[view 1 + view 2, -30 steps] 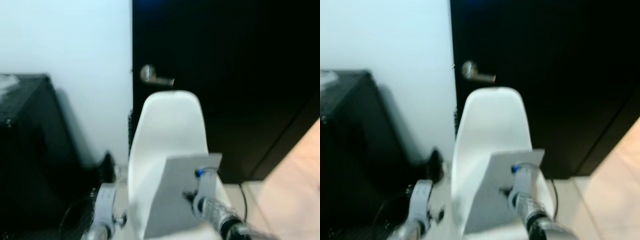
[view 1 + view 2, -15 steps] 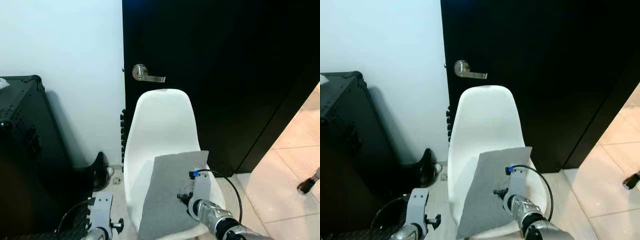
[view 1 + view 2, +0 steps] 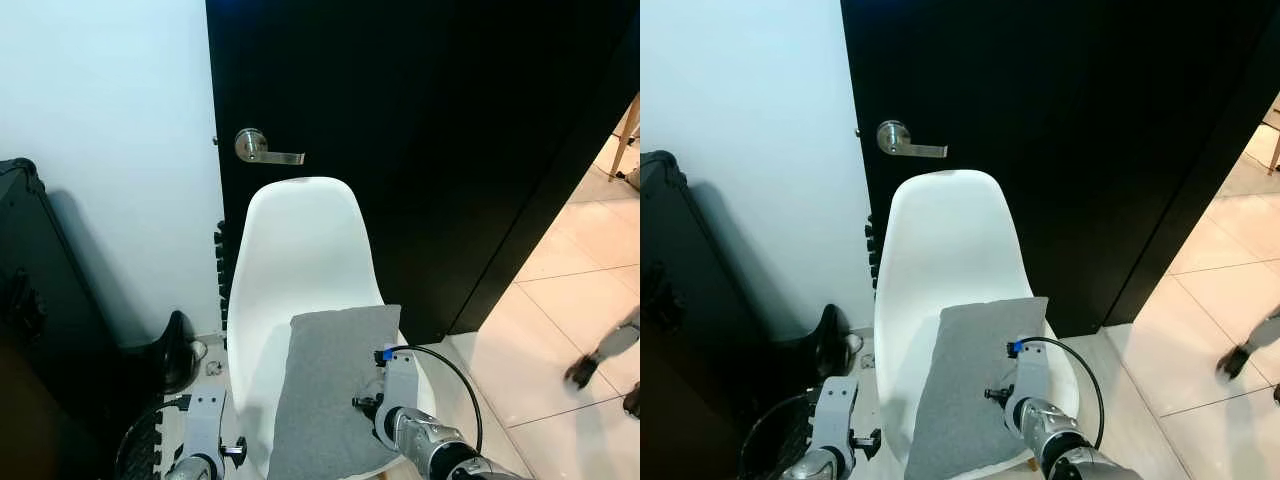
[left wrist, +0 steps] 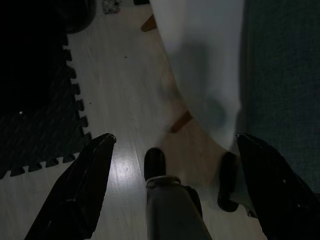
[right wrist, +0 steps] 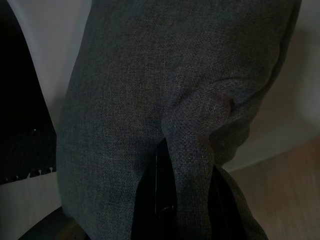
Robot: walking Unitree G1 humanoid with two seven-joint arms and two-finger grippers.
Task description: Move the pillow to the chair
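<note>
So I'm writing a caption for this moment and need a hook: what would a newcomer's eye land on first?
Most striking is the white chair standing against the black door, just below its silver lever handle. A grey pillow lies on the seat, with the right end effector shut on a fold of its fabric. The left end effector hangs open over the pale floor beside the chair.

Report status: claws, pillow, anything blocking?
Right claw shut on pillow, pillow lying on chair seat. Left claw open, beside chair. Nothing blocking.
</note>
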